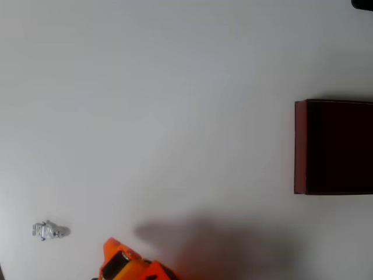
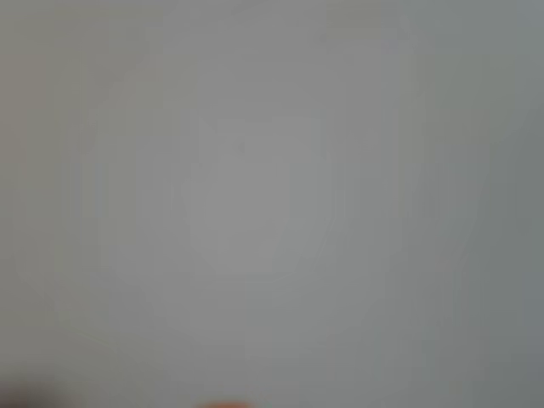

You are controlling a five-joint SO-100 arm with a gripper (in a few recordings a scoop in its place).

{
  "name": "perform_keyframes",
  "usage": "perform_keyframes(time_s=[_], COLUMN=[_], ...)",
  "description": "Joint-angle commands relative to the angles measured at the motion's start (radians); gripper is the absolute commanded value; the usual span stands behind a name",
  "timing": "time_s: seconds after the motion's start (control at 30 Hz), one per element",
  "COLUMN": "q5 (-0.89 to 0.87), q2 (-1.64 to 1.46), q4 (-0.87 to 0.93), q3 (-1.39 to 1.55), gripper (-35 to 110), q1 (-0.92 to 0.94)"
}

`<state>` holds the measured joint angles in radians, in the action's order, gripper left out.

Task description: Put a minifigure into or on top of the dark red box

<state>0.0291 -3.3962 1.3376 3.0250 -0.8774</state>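
White table (image 1: 175, 87) takes up nearly all of the overhead view, plain and matte, with a soft dark shadow patch low in the middle. Dark red box (image 1: 300, 146) sits at the right edge of that view, cut off by the frame, maroon wall showing on its left side, inside almost black. Orange gripper (image 1: 113, 248) pokes in at the bottom edge, left of centre, tip aimed up and to the left, with a dark part on its body; whether the pincer is apart or closed can't be told from this angle, and nothing is seen held in it. Minifigure (image 1: 48, 231), tiny and white-grey, lies flat on the table at lower left, near the gripper tip but apart from it, well away from the box. Wrist view is blurred pale grey surface, with a faint orange sliver at the bottom edge and a dark smudge in the bottom left corner
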Motion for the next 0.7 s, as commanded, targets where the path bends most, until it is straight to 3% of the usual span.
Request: perform_keyframes(time_s=[0.0,0.67], q5=[0.025,0.017], q2=[-0.014,-0.014], q4=[0.020,0.020], q3=[-0.005,-0.005], gripper=[0,0], q1=[-0.029,-0.029])
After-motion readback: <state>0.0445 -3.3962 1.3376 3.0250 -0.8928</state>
